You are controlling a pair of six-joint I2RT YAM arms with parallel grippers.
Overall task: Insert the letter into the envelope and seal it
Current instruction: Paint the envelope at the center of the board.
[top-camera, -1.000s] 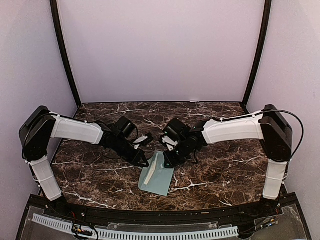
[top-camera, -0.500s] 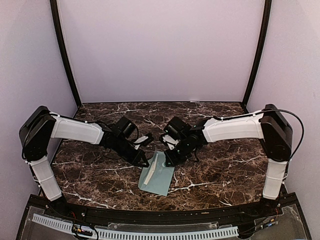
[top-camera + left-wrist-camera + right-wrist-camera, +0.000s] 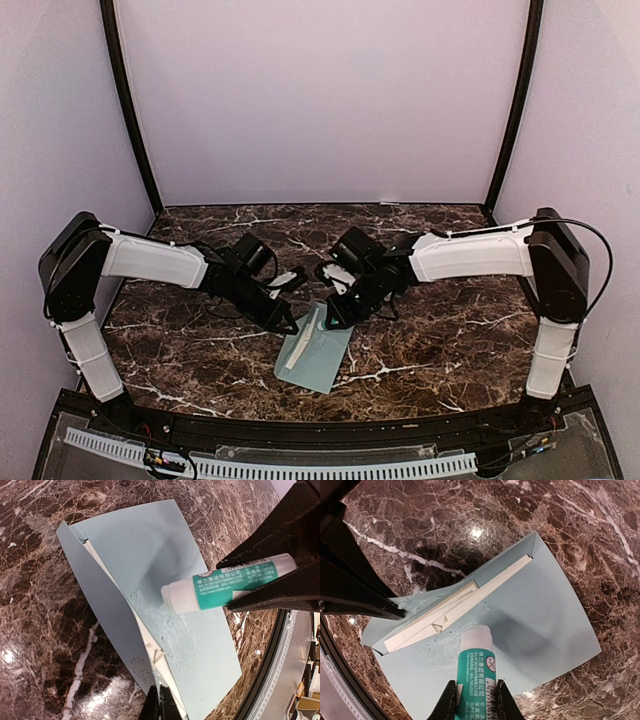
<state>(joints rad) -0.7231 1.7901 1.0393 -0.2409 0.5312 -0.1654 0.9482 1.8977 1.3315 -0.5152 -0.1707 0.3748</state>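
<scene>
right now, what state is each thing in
envelope: lying flat, unsealed, glue smeared on it
letter: folded, tucked in the envelope, edge showing
glue stick: uncapped, tip over the envelope
left gripper: shut, tip down at the envelope's edge
right gripper: shut on the glue stick

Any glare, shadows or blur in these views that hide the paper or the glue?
Left wrist view: white hotspots on the dark brown marble tabletop; the white-and-green glue stick throws a soft shadow on the pale teal paper envelope, yet the glossy glue smear is legible. Right wrist view: one bright hotspot on the marble, same soft shadow. Top external view: even light, no glare, paper small.
</scene>
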